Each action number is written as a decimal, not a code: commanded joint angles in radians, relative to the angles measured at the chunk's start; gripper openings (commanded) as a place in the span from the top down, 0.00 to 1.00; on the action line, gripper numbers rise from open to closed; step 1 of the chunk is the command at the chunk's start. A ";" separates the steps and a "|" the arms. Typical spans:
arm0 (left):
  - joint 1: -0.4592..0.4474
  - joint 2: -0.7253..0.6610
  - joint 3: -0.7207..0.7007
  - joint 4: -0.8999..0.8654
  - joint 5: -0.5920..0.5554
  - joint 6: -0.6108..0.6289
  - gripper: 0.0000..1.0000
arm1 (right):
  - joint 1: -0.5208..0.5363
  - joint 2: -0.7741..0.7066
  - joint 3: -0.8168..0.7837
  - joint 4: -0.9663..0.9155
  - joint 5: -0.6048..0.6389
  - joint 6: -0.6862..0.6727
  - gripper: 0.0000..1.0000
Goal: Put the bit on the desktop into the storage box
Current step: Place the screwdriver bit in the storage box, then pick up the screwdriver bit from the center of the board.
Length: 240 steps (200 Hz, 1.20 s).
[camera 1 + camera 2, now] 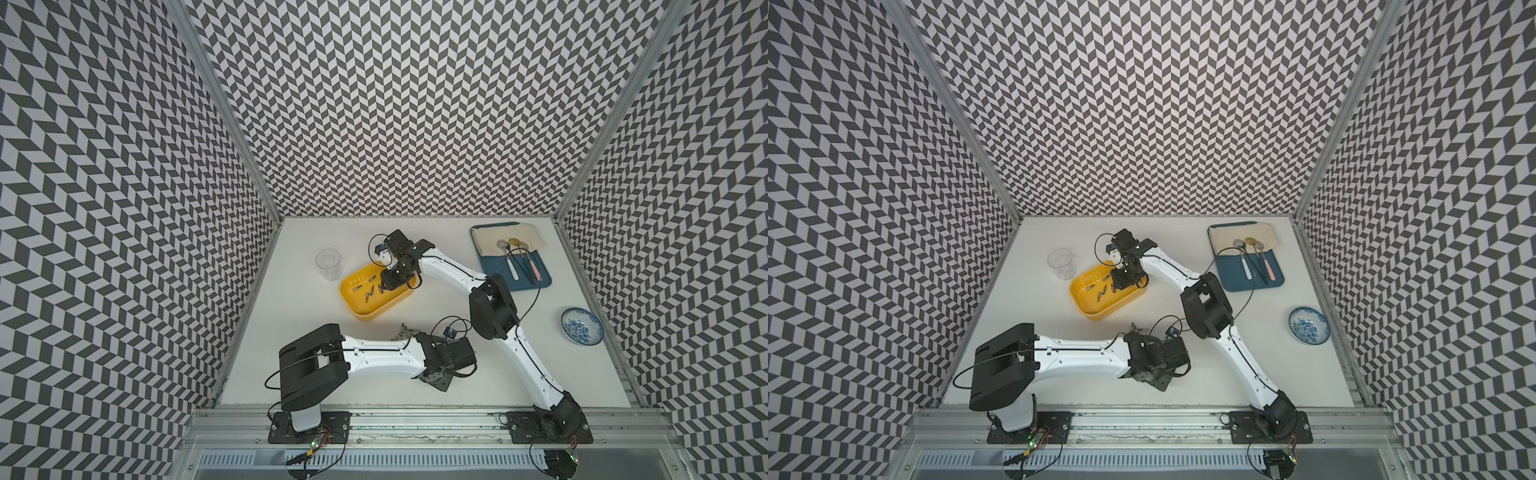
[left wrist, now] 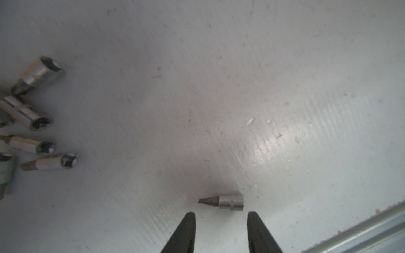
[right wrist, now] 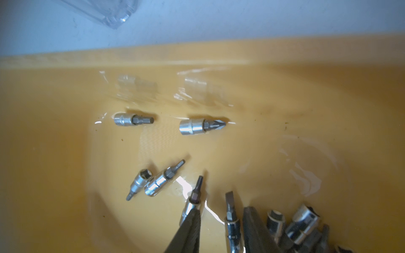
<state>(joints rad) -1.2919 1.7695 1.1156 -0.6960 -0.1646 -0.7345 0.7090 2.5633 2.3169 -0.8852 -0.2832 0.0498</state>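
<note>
On the white desktop [image 2: 241, 87] lies a small silver bit [image 2: 228, 201] with a dark flat tip. It is just beyond the fingertips of my left gripper [image 2: 221, 214], which is open and touches nothing. Several more bits [image 2: 39, 122] lie in a group off to one side, also seen in a top view [image 1: 405, 331]. My right gripper [image 3: 221, 210] hangs low inside the yellow storage box [image 1: 365, 316], open. A flat-tipped bit [image 3: 231, 216] lies loose on the box floor between its fingers. Several other bits [image 3: 201, 126] are scattered on that floor.
A clear glass cup [image 1: 328, 264] stands just behind the box on its left. A blue tray [image 1: 536, 282] with a cloth and spoons is at the back right. A blue-patterned bowl [image 1: 582, 325] sits at the right. The aluminium rail [image 2: 361, 230] runs close to my left gripper.
</note>
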 commanded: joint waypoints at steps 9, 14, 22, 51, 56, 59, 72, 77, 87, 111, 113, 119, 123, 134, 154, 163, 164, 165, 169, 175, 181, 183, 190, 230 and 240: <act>-0.003 0.025 0.044 -0.020 -0.025 -0.011 0.57 | -0.008 -0.072 -0.033 0.023 0.016 0.000 0.63; -0.003 0.028 0.046 -0.019 -0.024 -0.010 0.57 | -0.009 -0.074 -0.037 0.023 0.019 -0.001 0.63; -0.003 0.031 0.050 -0.018 -0.022 -0.007 0.57 | -0.011 -0.080 -0.043 0.023 0.019 -0.001 0.63; -0.003 0.044 0.061 -0.017 -0.013 0.004 0.57 | -0.016 -0.090 -0.052 0.023 0.021 -0.002 0.63; -0.003 0.047 0.062 -0.019 -0.012 0.005 0.57 | -0.016 -0.090 -0.054 0.023 0.021 -0.001 0.63; -0.003 0.049 0.062 -0.020 -0.011 0.006 0.57 | -0.017 -0.091 -0.054 0.023 0.021 -0.001 0.63; -0.003 0.056 0.066 -0.025 -0.010 0.013 0.57 | -0.018 -0.094 -0.056 0.023 0.021 -0.001 0.63; -0.004 0.059 0.068 -0.030 -0.010 0.016 0.57 | -0.018 -0.095 -0.057 0.023 0.021 -0.002 0.63; -0.004 0.064 0.074 -0.042 -0.014 0.019 0.57 | -0.019 -0.097 -0.057 0.023 0.021 -0.001 0.63; -0.006 0.059 0.083 -0.067 -0.024 0.024 0.57 | -0.021 -0.100 -0.057 0.023 0.021 -0.001 0.63; -0.006 0.058 0.082 -0.068 -0.025 0.024 0.57 | -0.021 -0.100 -0.057 0.023 0.021 -0.001 0.63; -0.006 0.053 0.082 -0.069 -0.026 0.024 0.57 | -0.020 -0.102 -0.057 0.025 0.021 -0.001 0.63; -0.006 0.052 0.082 -0.072 -0.026 0.025 0.57 | -0.020 -0.101 -0.057 0.025 0.022 0.000 0.63; -0.006 0.050 0.078 -0.073 -0.024 0.029 0.57 | -0.022 -0.104 -0.055 0.026 0.021 0.002 0.63; -0.006 0.062 0.074 -0.077 -0.024 0.029 0.57 | -0.022 -0.112 -0.057 0.026 0.021 0.004 0.63; -0.006 0.069 0.072 -0.078 -0.023 0.029 0.57 | -0.022 -0.117 -0.058 0.026 0.022 0.005 0.63; -0.006 0.069 0.072 -0.078 -0.022 0.029 0.57 | -0.022 -0.118 -0.058 0.026 0.023 0.004 0.63; -0.006 0.070 0.073 -0.079 -0.022 0.029 0.57 | -0.022 -0.118 -0.058 0.026 0.023 0.004 0.63; -0.006 0.072 0.071 -0.080 -0.023 0.027 0.57 | -0.022 -0.122 -0.060 0.026 0.025 0.003 0.63; -0.006 0.076 0.071 -0.081 -0.023 0.024 0.57 | -0.022 -0.124 -0.062 0.025 0.028 0.003 0.63; -0.006 0.079 0.070 -0.081 -0.021 0.023 0.57 | -0.022 -0.126 -0.061 0.025 0.029 0.001 0.63; -0.006 0.079 0.070 -0.081 -0.021 0.023 0.57 | -0.023 -0.127 -0.062 0.025 0.029 0.001 0.63; -0.005 0.079 0.070 -0.080 -0.021 0.020 0.57 | -0.023 -0.130 -0.063 0.025 0.031 0.000 0.63; -0.001 0.082 0.067 -0.088 -0.018 0.020 0.57 | -0.026 -0.141 -0.068 0.024 0.033 -0.001 0.63; 0.000 0.082 0.066 -0.093 -0.019 0.018 0.57 | -0.026 -0.144 -0.069 0.024 0.035 -0.001 0.63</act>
<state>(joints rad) -1.2919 1.8404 1.1751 -0.7620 -0.1715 -0.7158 0.6891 2.4786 2.2570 -0.8856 -0.2592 0.0494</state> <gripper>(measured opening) 0.428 0.372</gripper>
